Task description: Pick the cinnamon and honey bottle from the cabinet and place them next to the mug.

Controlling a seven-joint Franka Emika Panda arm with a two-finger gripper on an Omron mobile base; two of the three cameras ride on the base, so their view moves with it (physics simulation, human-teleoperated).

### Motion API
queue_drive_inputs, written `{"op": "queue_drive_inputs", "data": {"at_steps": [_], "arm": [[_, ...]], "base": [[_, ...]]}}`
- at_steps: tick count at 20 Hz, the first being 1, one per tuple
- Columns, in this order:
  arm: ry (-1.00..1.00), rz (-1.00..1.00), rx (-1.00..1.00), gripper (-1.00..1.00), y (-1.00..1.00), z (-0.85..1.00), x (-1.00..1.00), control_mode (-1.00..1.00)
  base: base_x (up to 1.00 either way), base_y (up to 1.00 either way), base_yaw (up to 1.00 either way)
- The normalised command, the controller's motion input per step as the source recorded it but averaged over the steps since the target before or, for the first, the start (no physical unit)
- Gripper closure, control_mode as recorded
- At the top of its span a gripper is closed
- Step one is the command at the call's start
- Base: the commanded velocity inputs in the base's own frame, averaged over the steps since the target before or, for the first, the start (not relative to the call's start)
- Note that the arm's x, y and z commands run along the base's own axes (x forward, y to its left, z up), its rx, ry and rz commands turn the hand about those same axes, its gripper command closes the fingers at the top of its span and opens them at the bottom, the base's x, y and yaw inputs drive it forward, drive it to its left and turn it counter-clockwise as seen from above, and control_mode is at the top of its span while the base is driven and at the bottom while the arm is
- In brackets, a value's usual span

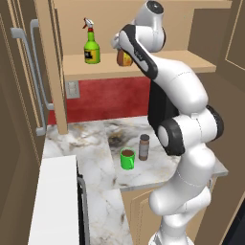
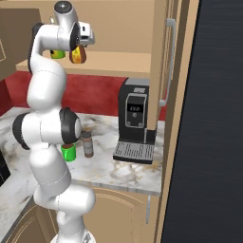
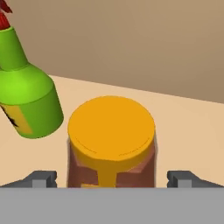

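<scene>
Gripper wide open w/ round-capped amber honey bottle between

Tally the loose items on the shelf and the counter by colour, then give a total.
Green: 2, the spray bottle on the shelf and the mug on the counter.
Amber-orange: 1, the honey bottle on the shelf.
Grey-brown: 1, the cinnamon beside the mug.
Black: 1, the coffee machine on the counter.
Total: 5.
</scene>
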Motion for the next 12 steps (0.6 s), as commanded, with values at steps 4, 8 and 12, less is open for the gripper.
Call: {"op": "queue_drive_inputs", "data": {"at_steps": [4, 8, 12], "arm": [[0.0, 0.0, 0.0, -1.0, 0.0, 0.0, 0.11, -1.0], [0.0, 0.0, 0.0, -1.0, 0.0, 0.0, 0.1, -1.0], [0.0, 0.0, 0.0, -1.0, 0.0, 0.0, 0.07, -1.0]], "base": [[0.0, 0.0, 0.0], [0.0, 0.0, 0.0], [0.0, 0.0, 0.0]]}}
